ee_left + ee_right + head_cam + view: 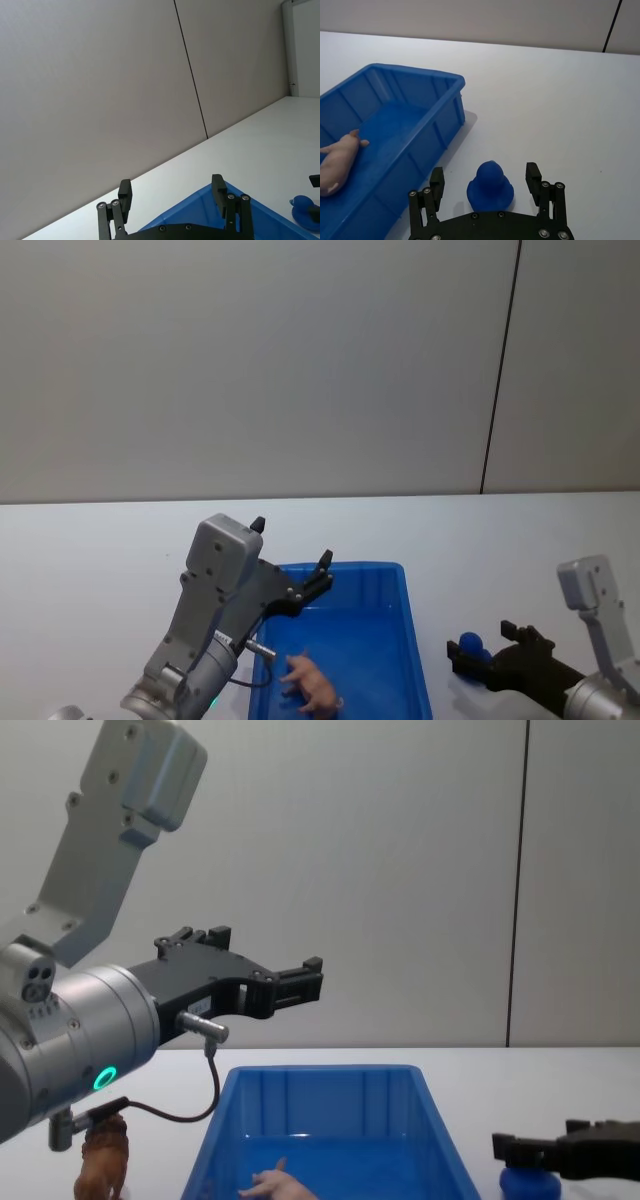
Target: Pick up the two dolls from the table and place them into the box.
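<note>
Closing on the blue figure (490, 187) is the step I judge to be in hand. My right hand (485, 174) sits low over the tabletop (560, 100), fingers spread wide and holding nothing, one on each side of the figure. The figure stands upright just beside the right wall of the box (455, 82).

It looks round and smooth, so I'd expect it to squirt out of an off-centre pinch. I would centre the hand first, get the fingers down onto the wider base, then shut slowly. After that I'd lift straight up until it clears the thick rim before swinging across, and let go over bare floor away from the pig (337, 157) lying inside.

My left hand (171, 186) hangs above the box, wide open and empty, so I'd keep the carry low and clear of it. A brown lion (100, 1160) stands on the tabletop left of the box.
</note>
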You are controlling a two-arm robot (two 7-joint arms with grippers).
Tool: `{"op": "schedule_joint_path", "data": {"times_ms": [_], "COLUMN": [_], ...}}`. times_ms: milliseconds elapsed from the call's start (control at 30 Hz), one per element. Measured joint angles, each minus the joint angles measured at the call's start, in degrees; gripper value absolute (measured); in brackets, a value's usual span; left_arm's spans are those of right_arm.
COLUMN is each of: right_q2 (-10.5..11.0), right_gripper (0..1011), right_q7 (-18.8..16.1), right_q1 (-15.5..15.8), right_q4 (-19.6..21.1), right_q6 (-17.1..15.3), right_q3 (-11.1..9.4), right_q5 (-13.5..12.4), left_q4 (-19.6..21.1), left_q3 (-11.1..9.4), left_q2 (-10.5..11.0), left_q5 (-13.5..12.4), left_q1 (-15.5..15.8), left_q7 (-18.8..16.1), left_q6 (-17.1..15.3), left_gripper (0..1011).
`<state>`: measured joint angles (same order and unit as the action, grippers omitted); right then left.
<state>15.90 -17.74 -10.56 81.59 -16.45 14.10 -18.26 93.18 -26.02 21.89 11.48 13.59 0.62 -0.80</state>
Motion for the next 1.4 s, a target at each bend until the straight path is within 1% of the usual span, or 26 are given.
{"op": "schedule_joint_path", "data": {"times_ms": [200,300,333,400,467,533,633,733,800,833,933,967,1000,1033,1067,1200,1400], "right_q2": [-0.6,-0.9,-1.0,-1.1,-1.2,-1.3,-1.4,-1.5,-1.5,-1.5,-1.6,-1.6,-1.5,-1.5,-1.5,-1.3,-1.1], "right_gripper": [1001,967,929,902,833,806,688,627,534,510,420,420,351,337,302,265,235], "right_q7": [-0.5,-0.7,-0.8,-0.9,-0.9,-1.0,-1.0,-0.9,-0.9,-0.8,-0.7,-0.6,-0.5,-0.4,-0.3,0.0,0.1], "right_q1": [-1.1,-1.5,-1.7,-1.8,-2.1,-2.3,-2.5,-2.6,-2.7,-2.7,-2.7,-2.7,-2.7,-2.6,-2.5,-2.2,-1.8], "right_q4": [-2.5,-3.3,-3.6,-4.0,-4.6,-5.0,-5.5,-5.8,-5.9,-6.0,-6.0,-6.0,-5.8,-5.7,-5.5,-4.4,-2.3], "right_q6": [0.2,0.2,0.2,0.2,0.2,0.1,0.0,0.0,0.0,0.1,0.5,0.6,1.0,1.3,1.8,3.2,5.1], "right_q3": [0.5,0.6,0.7,0.8,0.9,1.0,1.1,1.1,1.1,1.2,1.2,1.2,1.2,1.2,1.3,1.3,1.4], "right_q5": [0.7,1.0,1.1,1.2,1.4,1.5,1.6,1.7,1.8,1.9,2.1,2.1,2.3,2.4,2.6,3.2,4.0], "left_q4": [0.0,0.0,0.0,0.0,0.0,0.0,0.0,0.0,0.0,0.0,0.0,0.0,0.0,0.0,0.0,0.0,0.0], "left_q3": [0.0,0.0,0.0,0.0,0.0,0.0,0.0,0.0,0.0,0.0,0.0,0.0,0.0,0.0,0.0,0.0,0.0], "left_q2": [0.0,0.0,0.0,0.0,0.0,0.0,0.0,0.0,0.0,0.0,0.0,0.0,0.0,0.0,0.0,0.0,0.0], "left_q5": [0.0,0.0,0.0,0.0,0.0,0.0,0.0,0.0,0.0,0.0,0.0,0.0,0.0,0.0,0.0,0.0,0.0], "left_q1": [0.0,0.0,0.0,0.0,0.0,0.0,0.0,0.0,0.0,0.0,0.0,0.0,0.0,0.0,0.0,0.0,0.0], "left_q7": [0.0,0.0,0.0,0.0,0.0,0.0,0.0,0.0,0.0,0.0,0.0,0.0,0.0,0.0,0.0,0.0,0.0], "left_q6": [0.0,0.0,0.0,0.0,0.0,0.0,0.0,0.0,0.0,0.0,0.0,0.0,0.0,0.0,0.0,0.0,0.0], "left_gripper": [1002,1002,1002,1002,1001,1002,1001,1002,1002,1002,1002,1001,1002,1001,1002,1002,1001]}}
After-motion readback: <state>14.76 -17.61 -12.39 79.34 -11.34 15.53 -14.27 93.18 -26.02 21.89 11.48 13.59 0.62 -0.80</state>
